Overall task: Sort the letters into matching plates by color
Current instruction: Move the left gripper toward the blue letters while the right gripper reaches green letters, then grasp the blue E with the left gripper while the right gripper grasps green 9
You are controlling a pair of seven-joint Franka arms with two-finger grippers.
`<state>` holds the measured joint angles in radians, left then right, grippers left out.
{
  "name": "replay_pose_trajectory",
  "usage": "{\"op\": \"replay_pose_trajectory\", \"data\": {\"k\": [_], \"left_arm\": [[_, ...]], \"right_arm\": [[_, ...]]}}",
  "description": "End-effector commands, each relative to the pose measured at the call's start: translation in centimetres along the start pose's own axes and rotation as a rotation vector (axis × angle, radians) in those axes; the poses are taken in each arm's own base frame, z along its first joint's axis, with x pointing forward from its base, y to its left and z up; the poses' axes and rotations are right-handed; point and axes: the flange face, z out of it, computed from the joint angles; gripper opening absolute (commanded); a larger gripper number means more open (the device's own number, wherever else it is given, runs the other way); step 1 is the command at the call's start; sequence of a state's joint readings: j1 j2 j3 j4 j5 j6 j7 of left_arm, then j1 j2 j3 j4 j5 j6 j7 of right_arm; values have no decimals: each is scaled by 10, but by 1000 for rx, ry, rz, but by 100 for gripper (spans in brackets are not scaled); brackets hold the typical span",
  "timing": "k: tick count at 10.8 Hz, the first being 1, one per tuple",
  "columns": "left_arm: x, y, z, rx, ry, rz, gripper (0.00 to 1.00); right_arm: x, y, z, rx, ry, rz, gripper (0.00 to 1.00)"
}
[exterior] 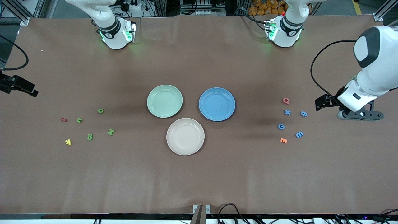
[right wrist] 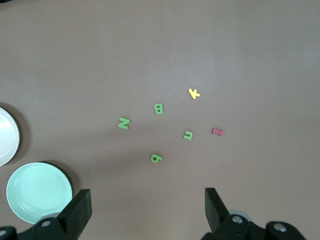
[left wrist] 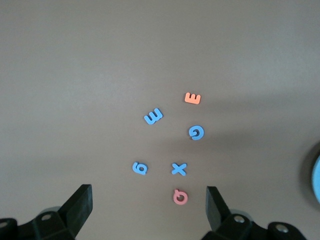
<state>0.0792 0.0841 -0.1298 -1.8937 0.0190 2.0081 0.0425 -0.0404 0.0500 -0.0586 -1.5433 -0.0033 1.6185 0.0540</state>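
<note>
The pale green plate (exterior: 164,101) and the blue plate (exterior: 217,104) sit side by side mid-table, both empty. Several green letters (exterior: 90,136) lie scattered toward the right arm's end, seen also in the right wrist view as green letters (right wrist: 158,108). Several blue letters (exterior: 287,112) lie toward the left arm's end and appear as blue letters (left wrist: 153,116) in the left wrist view. My left gripper (exterior: 321,102) (left wrist: 150,205) hangs open over the table just outside the blue cluster. My right gripper (exterior: 29,88) (right wrist: 148,207) hangs open over the table's edge outside the green cluster. Neither holds anything.
A beige plate (exterior: 185,136) sits nearer the front camera than the two coloured plates. A pink letter (exterior: 285,100) and an orange one (exterior: 283,140) mix with the blue letters. A red letter (exterior: 63,119) and a yellow one (exterior: 68,142) lie among the green letters.
</note>
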Motion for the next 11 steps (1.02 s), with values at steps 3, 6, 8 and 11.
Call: {"op": "replay_pose_trajectory", "data": {"k": [3,6,8,11], "left_arm": [[11,-7,47,12,-14,209,100],[17,-12,75,50,-46,336,100],[23,-33,94,46,-25,421,100],[31,-38,133,33,-14,513,100]], "right_arm": [[-1,-2,37,10,-23,14,100],[-1,-3,77,7,-39,121,100],[-3,-5,106,9,-36,204,100],[-7,-8,153,63,-25,314,100]]}}
